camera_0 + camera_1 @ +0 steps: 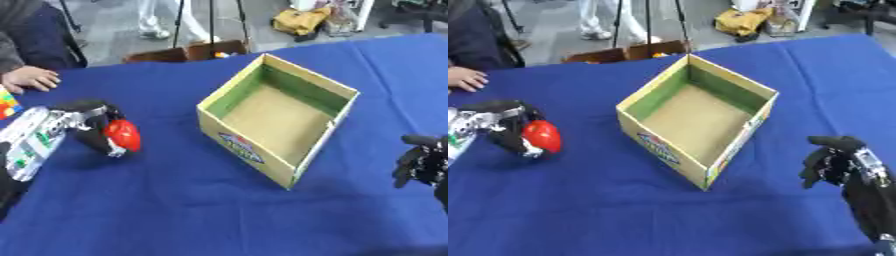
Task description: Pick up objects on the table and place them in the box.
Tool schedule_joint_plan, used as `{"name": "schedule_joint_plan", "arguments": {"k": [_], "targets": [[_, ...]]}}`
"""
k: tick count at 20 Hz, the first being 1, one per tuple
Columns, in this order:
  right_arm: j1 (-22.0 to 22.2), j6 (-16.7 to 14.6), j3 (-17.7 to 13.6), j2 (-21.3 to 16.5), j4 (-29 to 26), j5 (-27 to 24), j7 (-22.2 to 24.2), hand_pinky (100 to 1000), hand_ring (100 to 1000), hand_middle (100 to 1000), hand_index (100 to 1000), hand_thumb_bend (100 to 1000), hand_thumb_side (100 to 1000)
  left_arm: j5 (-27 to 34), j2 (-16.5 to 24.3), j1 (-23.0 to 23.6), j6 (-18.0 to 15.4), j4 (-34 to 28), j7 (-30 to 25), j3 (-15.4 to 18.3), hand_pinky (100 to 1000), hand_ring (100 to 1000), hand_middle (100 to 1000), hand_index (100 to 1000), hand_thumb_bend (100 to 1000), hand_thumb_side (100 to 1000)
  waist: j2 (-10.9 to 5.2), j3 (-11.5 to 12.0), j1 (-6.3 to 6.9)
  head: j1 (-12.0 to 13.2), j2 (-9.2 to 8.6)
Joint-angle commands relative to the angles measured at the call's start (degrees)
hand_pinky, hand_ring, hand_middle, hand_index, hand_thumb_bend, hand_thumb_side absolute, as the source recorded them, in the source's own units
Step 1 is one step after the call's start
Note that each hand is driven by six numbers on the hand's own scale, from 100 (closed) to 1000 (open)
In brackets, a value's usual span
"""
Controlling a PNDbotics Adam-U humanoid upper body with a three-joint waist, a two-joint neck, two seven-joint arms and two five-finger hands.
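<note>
box (289, 107): matt cardboard, printed outside
table (175, 210) is wearing smooth blue cloth; red object (123, 135) is looking glossy, plastic-like

Red object (124, 135) — half hidden by curled left-hand fingers (98, 134) — identity unclear

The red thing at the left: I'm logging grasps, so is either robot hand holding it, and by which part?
The left robot hand is curled round the red object, gripping its left side. The right robot hand holds nothing.

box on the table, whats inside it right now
Nothing shows inside the box: only its bare brown floor and green inner walls. The near wall hides a strip of the floor along its near edge.
</note>
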Motion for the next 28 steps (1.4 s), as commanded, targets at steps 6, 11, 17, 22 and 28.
{"name": "schedule_joint_plan", "arguments": {"k": [6,11,17,22,28], "targets": [[-0.41,-0.12,-0.02,-1.0,-0.59,0.34,0.21,436,512,516,797,100,1000,-1.41,-0.46,-1.62,-0.87,1.75,0.7,-0.84,545,523,599,783,487,380,-0.78,0.04,-0.14,0.02,0.22],[-0.45,-0.14,-0.04,-1.02,-0.51,0.36,0.19,436,512,516,798,100,1000,-1.56,-0.6,-1.95,-0.45,1.94,2.9,-0.43,387,404,483,659,222,335,-0.83,0.02,-0.19,0.05,0.12],[-0.42,-0.15,-0.04,-1.17,-0.43,0.41,0.19,436,512,516,798,100,1000,0.06,2.0,-4.78,-0.14,-1.97,1.35,0.34,365,385,467,644,189,345,-1.03,0.07,-0.08,-0.18,0.0],[-0.49,-0.21,0.21,-1.29,-0.35,0.39,0.44,436,512,516,798,100,1000,-0.72,1.42,-11.46,-0.46,-5.38,-0.98,0.07,363,376,459,641,191,355,-1.13,-0.34,-0.08,0.12,-0.14],[-1.12,-0.05,1.46,-1.51,-0.36,0.05,1.72,436,512,516,798,100,1000,-4.59,-6.82,-20.11,-2.63,-2.47,-2.65,-1.72,370,381,463,646,169,358,-0.86,-2.86,0.67,2.1,-1.01]]}}
